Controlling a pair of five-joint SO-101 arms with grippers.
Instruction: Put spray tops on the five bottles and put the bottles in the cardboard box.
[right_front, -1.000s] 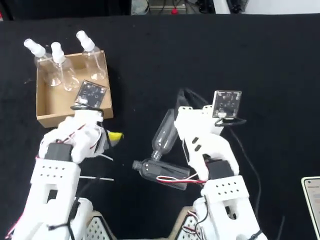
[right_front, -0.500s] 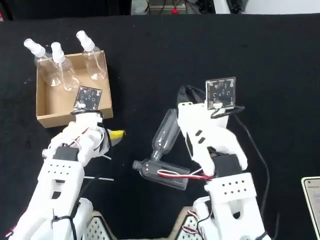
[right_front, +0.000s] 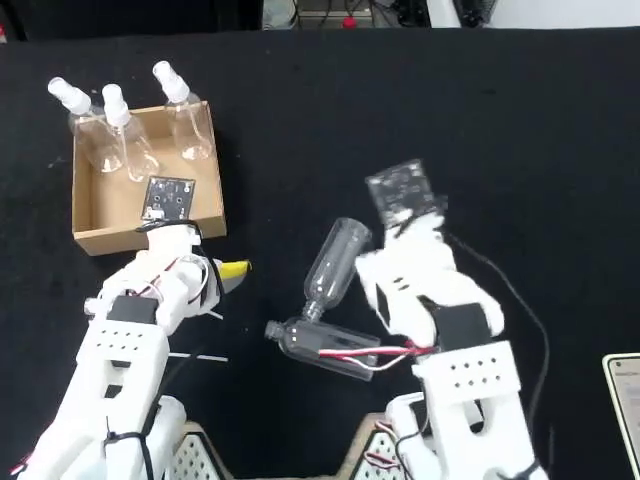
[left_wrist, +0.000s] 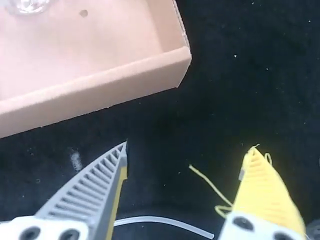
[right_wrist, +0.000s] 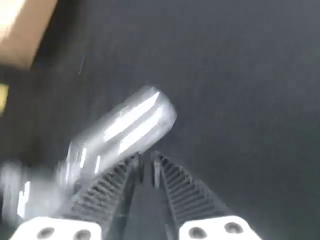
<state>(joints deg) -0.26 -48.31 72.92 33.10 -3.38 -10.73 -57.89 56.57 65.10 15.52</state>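
The cardboard box (right_front: 92, 236) stands at the back left with three clear bottles (right_front: 125, 145) that carry white spray tops. Two topless clear bottles lie mid-table: a slanted one (right_front: 335, 265) and a flat one (right_front: 320, 345) crossing its neck. My left gripper (left_wrist: 185, 170) hovers open over bare cloth just off the box's near corner (left_wrist: 175, 57); its yellow finger (right_front: 232, 268) shows from above. My right gripper (right_wrist: 147, 162) is shut with nothing in it, its tips right beside the slanted bottle's (right_wrist: 125, 125) base end.
A thin white tube (left_wrist: 165, 222) lies on the black cloth under the left gripper, another thin white strip (right_front: 195, 356) nearer the left arm's base. A white flat object (right_front: 625, 385) sits at the table's right edge. Open cloth stretches across the back right.
The right wrist has swung left toward the slanted bottle, whose base end shifted slightly to the right. The left arm drew a little closer to the box's corner.
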